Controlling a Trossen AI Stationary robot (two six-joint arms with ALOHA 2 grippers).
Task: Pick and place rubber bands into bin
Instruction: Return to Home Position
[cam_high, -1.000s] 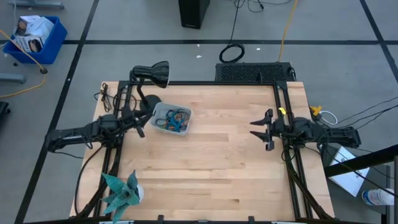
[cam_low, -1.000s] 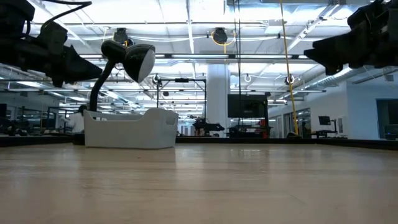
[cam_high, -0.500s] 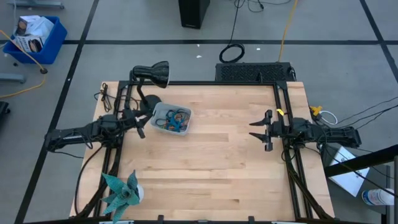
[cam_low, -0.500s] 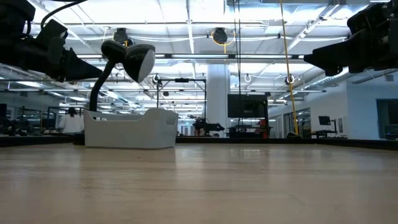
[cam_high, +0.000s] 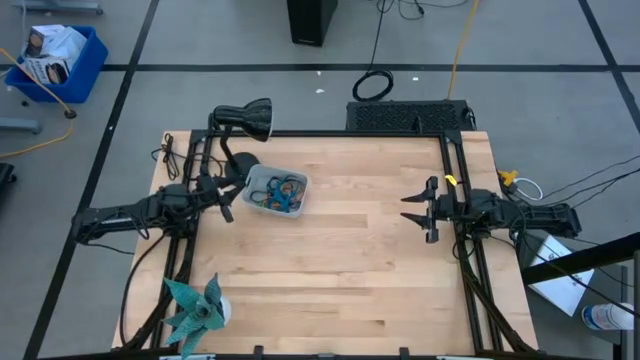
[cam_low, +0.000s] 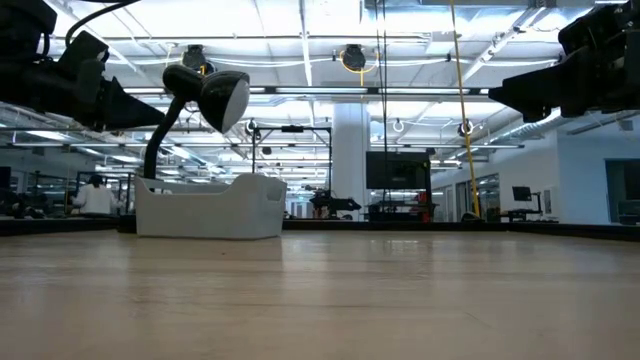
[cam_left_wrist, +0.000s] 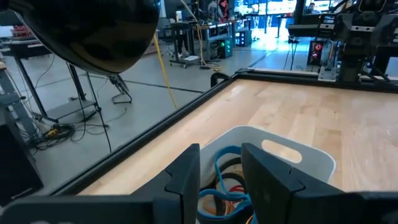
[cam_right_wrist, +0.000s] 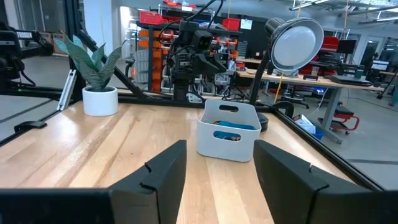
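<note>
Though jumbled, rubber bands (cam_high: 277, 192) in bin (cam_high: 303, 195).

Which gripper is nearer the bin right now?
Left. The left gripper hangs open right beside the bin; the right gripper waits open far across the table, near its opposite edge.

Light wooden table (cam_high: 340, 270), seen from above; clock bearings run from its centre, 12 toward the picture's top. Bin (cam_high: 258, 173) rests at 10 o'clock. Black desk lamp (cam_high: 250, 117) stands at 11 o'clock, its base just beside the bin. Potted plant (cam_high: 195, 308) occupies the 7 o'clock corner. Black frame rail (cam_high: 340, 133) borders the 12 o'clock edge.
</note>
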